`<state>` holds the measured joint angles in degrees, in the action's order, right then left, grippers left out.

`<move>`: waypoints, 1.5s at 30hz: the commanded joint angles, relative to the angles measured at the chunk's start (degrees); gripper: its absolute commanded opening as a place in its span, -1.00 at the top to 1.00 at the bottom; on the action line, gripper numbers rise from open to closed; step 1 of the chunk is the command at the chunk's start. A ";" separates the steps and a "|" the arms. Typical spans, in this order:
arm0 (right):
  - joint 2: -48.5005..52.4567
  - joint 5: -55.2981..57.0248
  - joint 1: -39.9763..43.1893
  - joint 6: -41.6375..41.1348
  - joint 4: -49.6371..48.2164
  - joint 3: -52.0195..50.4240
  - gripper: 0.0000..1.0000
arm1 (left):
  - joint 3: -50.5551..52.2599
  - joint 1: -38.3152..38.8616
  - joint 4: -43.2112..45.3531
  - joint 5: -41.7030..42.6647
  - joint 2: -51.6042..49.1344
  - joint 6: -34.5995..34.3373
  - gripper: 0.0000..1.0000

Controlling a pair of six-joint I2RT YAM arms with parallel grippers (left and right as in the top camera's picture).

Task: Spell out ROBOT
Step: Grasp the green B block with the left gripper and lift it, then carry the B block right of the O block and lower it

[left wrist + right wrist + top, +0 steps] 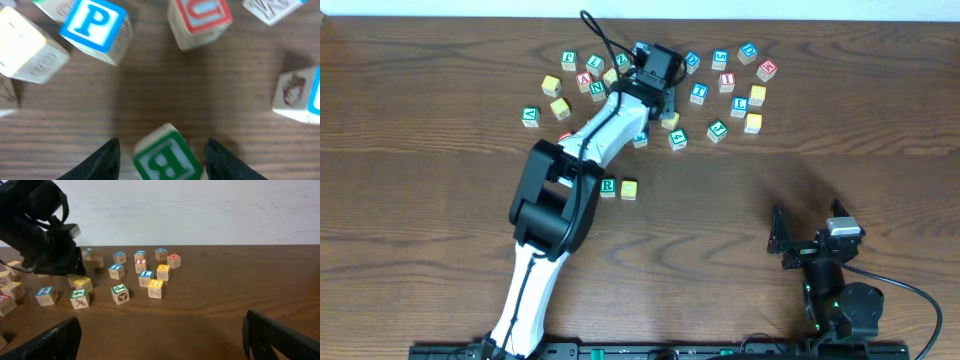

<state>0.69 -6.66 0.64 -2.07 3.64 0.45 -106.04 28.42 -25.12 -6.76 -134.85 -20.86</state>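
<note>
A green R block (608, 187) and a yellow block (629, 188) sit side by side at mid-table. My left gripper (663, 100) is down in the pile of letter blocks at the back. In the left wrist view its fingers (162, 144) are open on either side of a green B block (165, 159), with a gap on each side. A blue P block (95, 22) and a red U block (200, 17) lie just beyond. The B block is hidden under the gripper in the overhead view. My right gripper (782, 240) is open and empty (160, 330) near the front right.
Several letter blocks are scattered around the left gripper, such as a yellow one (752, 123), a green one (717, 130) and a green one (530, 116). The left arm (590, 140) lies diagonally over the table's left middle.
</note>
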 commanded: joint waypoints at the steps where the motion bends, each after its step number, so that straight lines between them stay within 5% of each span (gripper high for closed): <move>1: -0.31 0.07 -0.22 0.85 0.20 -0.13 -0.99 | -1.07 0.44 -0.96 -0.13 -1.27 -0.48 -0.06; 13: -0.31 0.07 -0.22 0.85 0.20 -0.13 -0.99 | -1.07 0.37 -0.11 -2.43 -1.25 -0.46 -0.02; 24: -0.31 0.07 -0.22 0.85 0.20 -0.13 -0.98 | -1.09 0.37 -0.81 -2.97 -0.57 -0.46 0.40; 35: -0.31 0.07 -0.22 0.85 0.20 -0.13 -0.99 | -1.09 0.37 -2.40 -2.95 3.17 -0.42 0.40; 45: -0.31 0.07 -0.22 0.85 0.20 -0.13 -0.99 | -1.09 0.44 -18.91 0.79 18.25 -0.44 0.42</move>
<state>0.69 -6.66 0.64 -2.07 3.62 0.45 -106.04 28.99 -40.12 -8.58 -125.27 -21.19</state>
